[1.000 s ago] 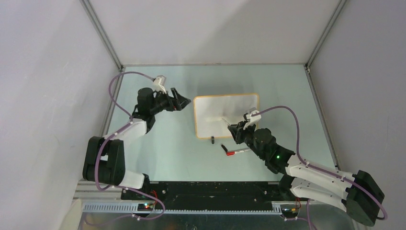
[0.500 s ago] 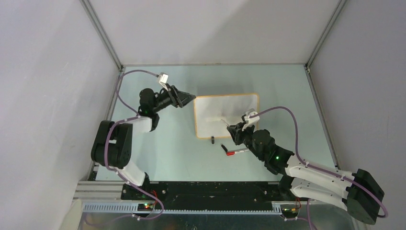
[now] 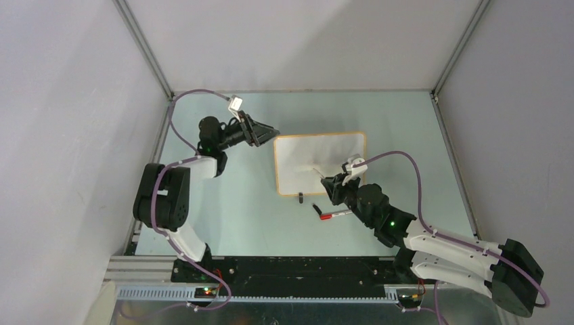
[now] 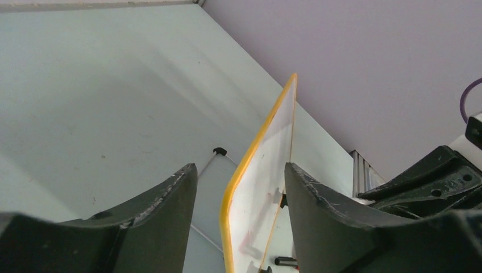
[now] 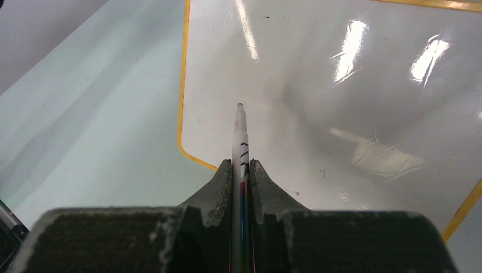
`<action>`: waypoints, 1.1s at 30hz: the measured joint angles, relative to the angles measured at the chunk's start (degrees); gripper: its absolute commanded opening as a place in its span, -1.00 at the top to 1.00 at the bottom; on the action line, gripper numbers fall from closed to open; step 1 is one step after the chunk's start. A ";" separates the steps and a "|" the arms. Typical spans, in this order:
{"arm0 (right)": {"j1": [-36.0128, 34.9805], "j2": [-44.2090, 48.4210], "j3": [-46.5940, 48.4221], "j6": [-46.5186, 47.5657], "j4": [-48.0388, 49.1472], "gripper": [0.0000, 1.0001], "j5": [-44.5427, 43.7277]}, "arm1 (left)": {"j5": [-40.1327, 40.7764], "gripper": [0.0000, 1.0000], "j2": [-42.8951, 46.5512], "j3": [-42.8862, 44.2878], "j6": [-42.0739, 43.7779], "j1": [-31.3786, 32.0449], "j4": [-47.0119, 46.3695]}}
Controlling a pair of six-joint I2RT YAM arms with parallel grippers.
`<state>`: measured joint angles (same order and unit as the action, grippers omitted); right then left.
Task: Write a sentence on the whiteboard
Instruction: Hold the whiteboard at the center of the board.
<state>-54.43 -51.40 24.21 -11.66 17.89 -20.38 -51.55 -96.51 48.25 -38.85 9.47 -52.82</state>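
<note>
The whiteboard lies flat mid-table, white with an orange frame; no writing shows on it. My left gripper is open at the board's far-left corner. In the left wrist view the board's yellow edge runs between the spread fingers of the left gripper. My right gripper is shut on a white marker whose tip is over the board's near middle. In the right wrist view the marker sticks out of the right gripper above the board. The sentence is not visible.
A thin red and silver stick lies on the table just in front of the board, beside my right arm. A small black piece sits at the board's near edge. Grey walls close in the table on three sides.
My left arm has swung its gripper back and right, to the board's far-left corner. The right arm and the marker have barely moved.
</note>
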 measured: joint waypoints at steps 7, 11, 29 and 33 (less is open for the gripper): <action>-0.11 0.85 -0.02 0.17 0.00 1.00 -0.22 | -1.53 -0.16 -3.69 0.90 0.46 1.40 1.81; -0.13 0.85 -0.02 0.24 0.00 1.00 -0.24 | -1.95 -0.03 -4.79 1.11 0.52 1.97 2.86; -0.15 0.42 0.00 0.83 -0.07 1.00 -0.50 | -3.41 0.08 -6.16 3.52 5.86 3.89 8.46; -0.17 0.11 0.00 0.98 -0.28 1.00 -1.18 | -4.15 0.11 -6.16 3.50 6.12 4.07 8.50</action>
<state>-54.61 -51.29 24.21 -10.68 17.61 -21.56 -55.70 -102.67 51.75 -32.73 13.54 -44.31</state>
